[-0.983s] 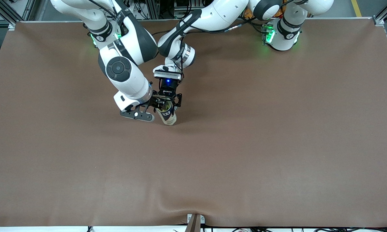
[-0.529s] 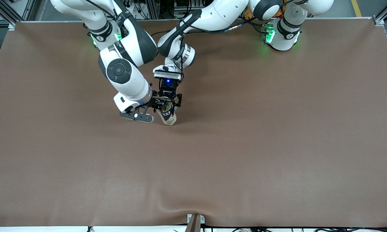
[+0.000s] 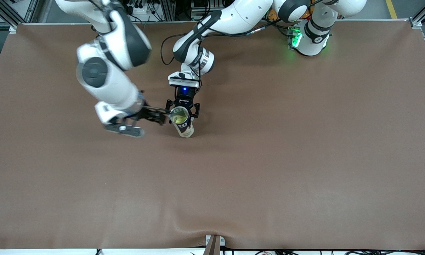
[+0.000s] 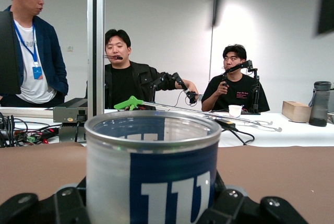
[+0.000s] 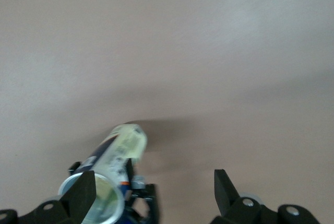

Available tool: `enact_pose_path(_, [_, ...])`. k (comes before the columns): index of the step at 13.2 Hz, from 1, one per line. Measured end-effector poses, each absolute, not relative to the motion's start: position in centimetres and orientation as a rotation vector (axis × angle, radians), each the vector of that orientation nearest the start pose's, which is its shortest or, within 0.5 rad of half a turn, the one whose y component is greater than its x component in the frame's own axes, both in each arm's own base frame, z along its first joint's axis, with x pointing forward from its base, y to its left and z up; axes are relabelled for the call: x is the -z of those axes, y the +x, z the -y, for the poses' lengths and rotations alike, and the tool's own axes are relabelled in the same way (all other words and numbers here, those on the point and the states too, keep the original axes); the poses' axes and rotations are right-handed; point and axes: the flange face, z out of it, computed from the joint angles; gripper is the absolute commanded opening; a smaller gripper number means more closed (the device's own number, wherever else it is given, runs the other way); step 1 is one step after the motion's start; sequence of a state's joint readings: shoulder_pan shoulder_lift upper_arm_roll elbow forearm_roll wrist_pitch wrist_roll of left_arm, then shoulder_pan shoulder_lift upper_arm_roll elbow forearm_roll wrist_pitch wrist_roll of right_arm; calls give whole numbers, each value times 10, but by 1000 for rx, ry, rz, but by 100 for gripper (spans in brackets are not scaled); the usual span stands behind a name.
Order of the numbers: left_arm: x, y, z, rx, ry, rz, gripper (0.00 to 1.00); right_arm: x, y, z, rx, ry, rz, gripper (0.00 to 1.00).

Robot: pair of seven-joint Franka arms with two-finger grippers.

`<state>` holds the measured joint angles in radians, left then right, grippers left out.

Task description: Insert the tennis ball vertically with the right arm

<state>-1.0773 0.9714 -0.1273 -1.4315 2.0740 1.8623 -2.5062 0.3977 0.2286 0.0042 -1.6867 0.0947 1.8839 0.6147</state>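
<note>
Brown cloth (image 3: pixel 269 170) covers the table. My right gripper (image 3: pixel 155 116), fingers spread and empty, hovers beside the clear ball can (image 3: pixel 182 123). The yellow tennis ball (image 3: pixel 179 119) sits inside. My left gripper (image 3: pixel 182 109) clamps that upright can.

text: large white "W", seemingly Wilson mark | on: blue label of can (image 4: pixel 156 177) | else: none legible

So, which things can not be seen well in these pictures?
- Tennis ball: front view shows only a yellow-green patch inside the can; its depth is unclear.
- Left gripper: in the left wrist view the can hides where the fingers touch it.
- Right gripper: blurred in the front view.
- Can base: cut off by the edge of the left wrist view.
</note>
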Motion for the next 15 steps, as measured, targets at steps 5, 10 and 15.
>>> enact_pose_path(5, [-152,344,649,2330,-2313,-96,80,-528,589,-149,-38,-3128,-312,100])
enact_pose_path(10, [-152,344,649,2330,-2313,-96,88,-577,577,-77,20,-3136,-222,100])
enact_pose_path(15, [-154,345,650,2322,-2321,-72,100,-605,562,-14,50,-3140,-160,100])
